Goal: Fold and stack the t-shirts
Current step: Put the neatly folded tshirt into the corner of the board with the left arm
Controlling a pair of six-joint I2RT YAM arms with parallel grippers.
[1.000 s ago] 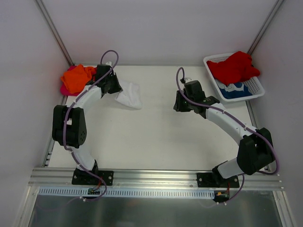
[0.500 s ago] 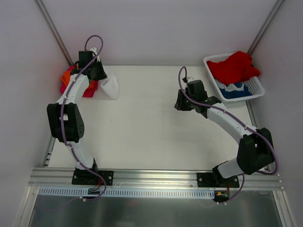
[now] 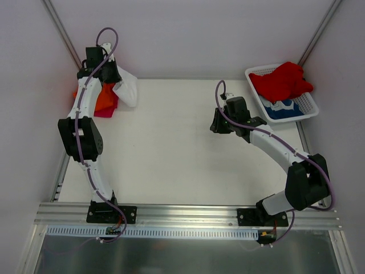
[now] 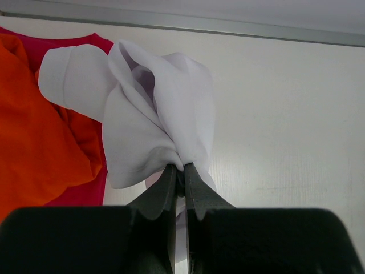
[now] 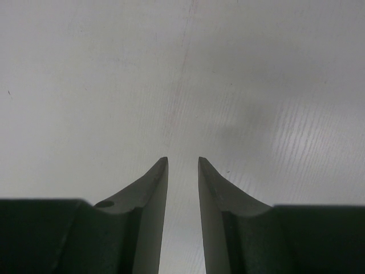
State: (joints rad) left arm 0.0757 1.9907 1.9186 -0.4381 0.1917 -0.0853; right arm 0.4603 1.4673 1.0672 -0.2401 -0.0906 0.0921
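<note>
My left gripper (image 4: 179, 166) is shut on a bunched white t-shirt (image 4: 154, 114), which hangs from it at the table's far left corner (image 3: 126, 88). Right beside it lie an orange t-shirt (image 4: 34, 137) and a magenta-pink one (image 4: 71, 197), stacked against the left edge (image 3: 104, 101). A red t-shirt (image 3: 282, 80) and a blue-and-white one (image 3: 280, 108) lie in the basket at the far right. My right gripper (image 5: 182, 160) hovers open over bare table near the middle (image 3: 215, 127), with nothing between its fingers.
A white mesh basket (image 3: 308, 105) stands at the far right corner. Metal frame posts (image 3: 64, 35) rise at both back corners, the left one close to my left arm. The white tabletop (image 3: 171, 148) stretches between the two arms.
My left gripper has carried the white t-shirt left and back, from beside the orange pile to the far left corner. The right arm has stayed still.
</note>
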